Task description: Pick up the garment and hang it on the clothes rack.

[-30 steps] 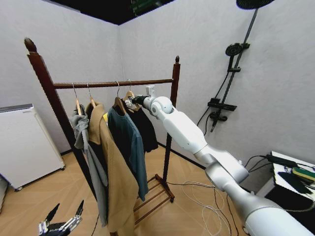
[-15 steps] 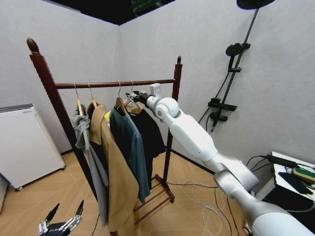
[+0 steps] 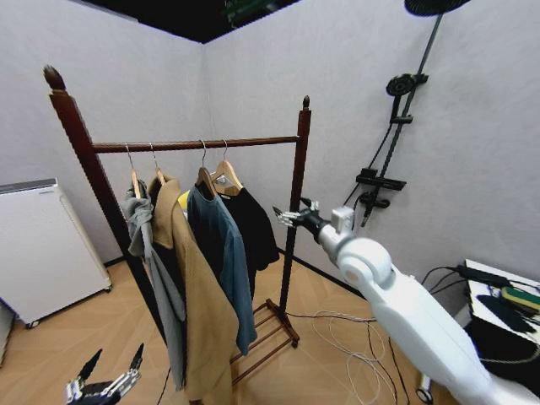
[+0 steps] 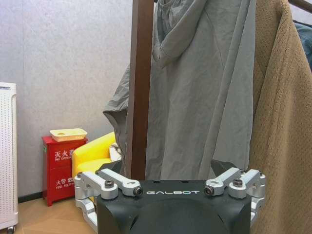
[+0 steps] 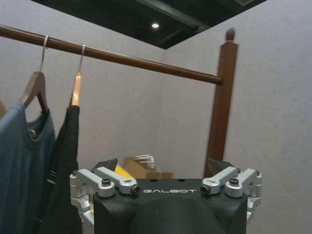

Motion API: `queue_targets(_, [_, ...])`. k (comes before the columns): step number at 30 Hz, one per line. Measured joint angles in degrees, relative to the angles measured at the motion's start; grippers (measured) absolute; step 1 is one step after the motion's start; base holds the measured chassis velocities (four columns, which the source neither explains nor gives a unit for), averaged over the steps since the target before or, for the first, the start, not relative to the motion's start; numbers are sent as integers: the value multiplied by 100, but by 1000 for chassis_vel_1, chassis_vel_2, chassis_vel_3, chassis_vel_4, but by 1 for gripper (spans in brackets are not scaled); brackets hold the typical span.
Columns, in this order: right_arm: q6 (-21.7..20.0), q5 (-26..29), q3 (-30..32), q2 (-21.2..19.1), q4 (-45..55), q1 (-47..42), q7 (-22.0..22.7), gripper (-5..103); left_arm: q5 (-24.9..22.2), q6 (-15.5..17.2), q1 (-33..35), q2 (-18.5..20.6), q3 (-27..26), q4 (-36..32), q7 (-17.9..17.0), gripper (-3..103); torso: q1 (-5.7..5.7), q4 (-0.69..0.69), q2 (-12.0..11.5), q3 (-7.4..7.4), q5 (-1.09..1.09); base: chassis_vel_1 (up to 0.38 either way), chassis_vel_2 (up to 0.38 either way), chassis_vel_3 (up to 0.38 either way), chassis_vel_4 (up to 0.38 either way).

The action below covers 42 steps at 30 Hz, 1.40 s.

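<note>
right gripper (image 3: 289, 216), at the hanger a second ago, now sits pulled back beside the rack's right post with fingers spread and empty, leaving the garment (image 3: 253, 224) hanging by its hook on the clothes rack (image 3: 194, 145) bar next to the teal shirt (image 3: 221, 245), so the hang looks done; left gripper (image 3: 105, 384) parked low, fingers apart.

Camera setup, three views.
My head camera looks forward and slightly down from mid-room at the whole clothes rack (image 3: 181, 145). Left wrist camera sits low, close behind the left hand (image 4: 171, 187), facing the grey hoodie (image 4: 204, 83) by a rack post. Right wrist camera looks up past the right hand (image 5: 168, 187) at the bar. All share the rack.
</note>
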Motion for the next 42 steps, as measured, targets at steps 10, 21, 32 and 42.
queue_targets(10, [282,-1066,977,716,607,-2038,-329,100,0,0,0,0,0,0,2,100,0,1,0,0,0,0,0,0,0])
queue_targets(21, [515,-1486,979,1082,749,-2454,-383,100,0,0,0,0,0,0,2,100,1,1,-1,2,-1,-12,-20,-25,-12])
queue_targets(32, [593,-1657,929,1225,792,-2607,-430,100,0,0,0,0,0,0,2,100,1,1,-1,1,0,-46,-112,-105,-53])
queue_targets(42, [688,-1686,1021,1239,862,-2743,-474,100,0,0,0,0,0,0,2,100,1,0,-1,2,0,-71,-151,-158,-90])
